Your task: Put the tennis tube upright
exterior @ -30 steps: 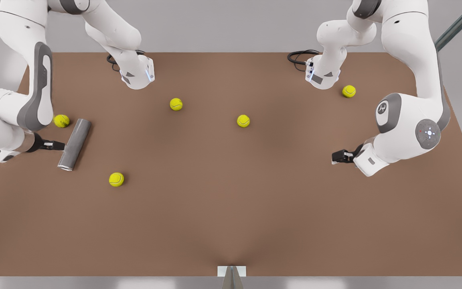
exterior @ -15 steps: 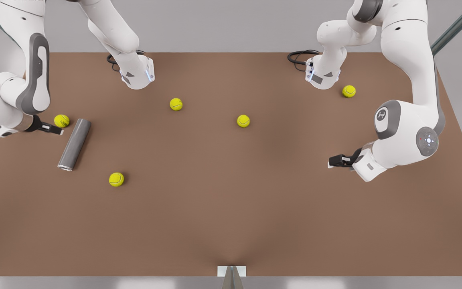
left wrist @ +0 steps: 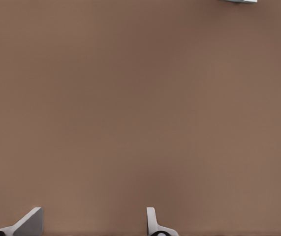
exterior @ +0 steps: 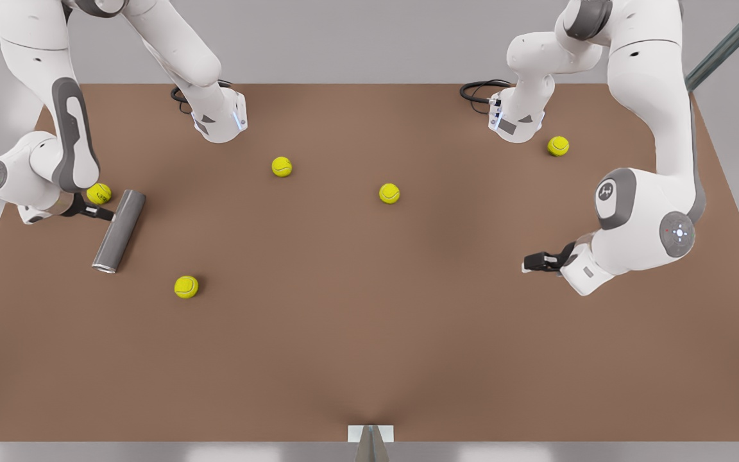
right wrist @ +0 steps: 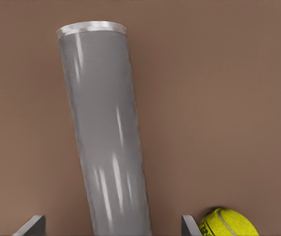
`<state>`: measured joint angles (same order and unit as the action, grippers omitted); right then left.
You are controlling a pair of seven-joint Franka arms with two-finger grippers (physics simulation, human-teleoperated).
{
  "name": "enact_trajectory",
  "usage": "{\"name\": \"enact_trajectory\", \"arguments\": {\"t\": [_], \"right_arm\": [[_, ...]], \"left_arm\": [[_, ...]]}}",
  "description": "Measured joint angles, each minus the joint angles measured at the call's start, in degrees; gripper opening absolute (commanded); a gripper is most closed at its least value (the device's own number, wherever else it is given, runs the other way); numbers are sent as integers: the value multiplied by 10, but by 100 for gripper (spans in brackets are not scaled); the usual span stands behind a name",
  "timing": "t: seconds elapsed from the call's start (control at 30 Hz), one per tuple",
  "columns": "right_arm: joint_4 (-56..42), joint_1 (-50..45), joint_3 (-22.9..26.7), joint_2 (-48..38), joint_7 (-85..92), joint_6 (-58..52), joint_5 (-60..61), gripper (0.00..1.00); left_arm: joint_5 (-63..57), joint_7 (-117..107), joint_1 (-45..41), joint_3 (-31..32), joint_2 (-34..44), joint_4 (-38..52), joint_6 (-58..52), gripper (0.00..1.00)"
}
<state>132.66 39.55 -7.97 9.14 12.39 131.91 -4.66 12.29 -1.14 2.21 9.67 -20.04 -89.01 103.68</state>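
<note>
Lying flat on the brown worktop near the edge at the front view's left, the tennis tube is a plain grey cylinder with a pale rim, its far end straddled by the right gripper, fingers spread wide. Closing off-centre could roll it, or knock the tennis ball just beside the gripper. The left gripper waits near the opposite edge, fingers apart.

No words, numbers or brand names can be read anywhere in these pictures. There are small white emblems on round grey joint caps of the white robot arms at the front view's left and right, too small to make out. The yellow-green tennis balls carry curved seam lines, and the one beside the right gripper also has small dark printed marks.
</note>
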Motion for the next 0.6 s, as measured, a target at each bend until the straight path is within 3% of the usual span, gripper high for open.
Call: {"name": "enact_trajectory", "arguments": {"t": [0.6], "right_arm": [[11, 0, -15, 56, -33, 99, 36, 100]], "left_arm": [[0, -1, 3, 0, -18, 0, 17, 100]]}}
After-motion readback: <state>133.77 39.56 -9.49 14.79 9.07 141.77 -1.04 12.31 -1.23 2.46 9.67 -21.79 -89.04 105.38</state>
